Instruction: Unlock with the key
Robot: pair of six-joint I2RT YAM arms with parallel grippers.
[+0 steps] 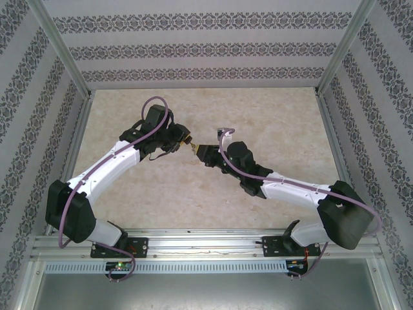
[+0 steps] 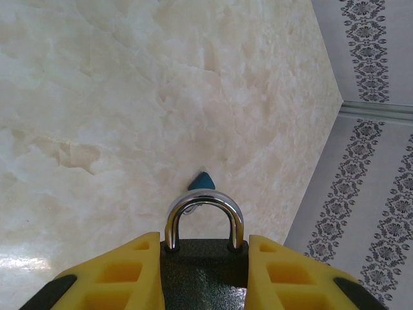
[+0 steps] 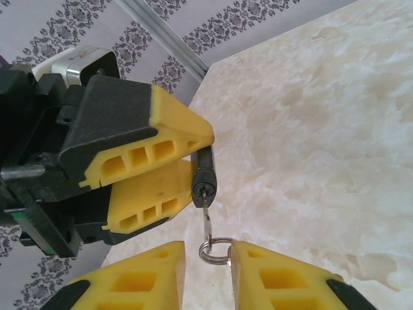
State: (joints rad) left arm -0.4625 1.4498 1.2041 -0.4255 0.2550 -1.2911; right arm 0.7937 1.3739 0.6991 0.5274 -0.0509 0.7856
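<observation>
My left gripper (image 2: 204, 258) is shut on a dark padlock (image 2: 203, 274), its yellow fingers pressing both sides of the body, with the chrome shackle (image 2: 204, 201) closed and pointing away. In the right wrist view the padlock's underside (image 3: 204, 181) faces my right gripper (image 3: 208, 258). A thin key (image 3: 206, 218) sticks out of the keyhole, and its ring (image 3: 215, 250) hangs between my right fingers. The ring touches the right finger (image 3: 258, 271), with a gap to the left one; those jaws stand open. From above, both grippers (image 1: 186, 139) (image 1: 201, 152) meet over the table's middle.
A small teal triangular piece (image 2: 202, 181) lies on the marble-patterned table (image 2: 97, 116) just beyond the shackle. Patterned walls and an aluminium frame (image 1: 58, 51) enclose the table on three sides.
</observation>
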